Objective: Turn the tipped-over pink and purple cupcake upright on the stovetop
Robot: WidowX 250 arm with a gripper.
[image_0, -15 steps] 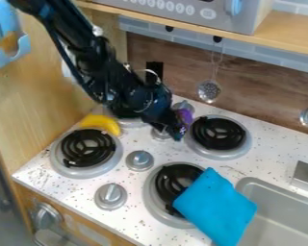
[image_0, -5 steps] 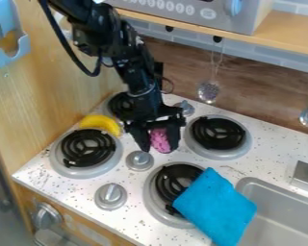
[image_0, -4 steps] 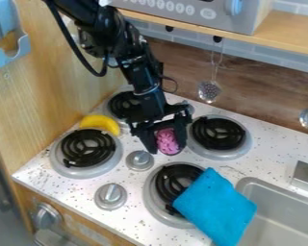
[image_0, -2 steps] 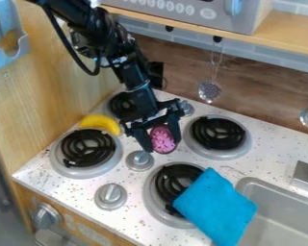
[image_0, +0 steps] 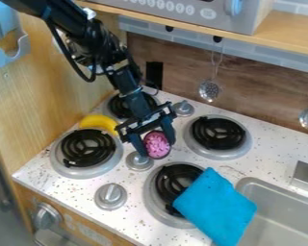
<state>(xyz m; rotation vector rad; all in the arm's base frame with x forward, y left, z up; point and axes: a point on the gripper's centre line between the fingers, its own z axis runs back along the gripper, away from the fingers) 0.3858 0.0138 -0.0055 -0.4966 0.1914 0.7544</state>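
Note:
The black gripper (image_0: 158, 146) hangs over the middle of the stove top, between the burners, its two fingers closed on either side of a round pink and purple object (image_0: 157, 144) with a dark rim. The object's mottled pink face is turned toward the camera, just above and right of a silver knob (image_0: 139, 161). To the left, a yellow banana (image_0: 100, 123) lies by the back of the left burner. A blue cloth (image_0: 215, 207) covers part of the front burner and reaches to the sink's edge.
Four black coil burners surround the gripper, among them the right one (image_0: 217, 133) and the left one (image_0: 86, 148). A grey sink (image_0: 276, 207) is at lower right. A slotted ladle (image_0: 209, 90) hangs on the back wall under a wooden shelf (image_0: 286, 37).
The gripper came down from the back with the pink object and turned its face toward the camera. Lately both have shifted slightly left and forward. Banana and cloth stayed put.

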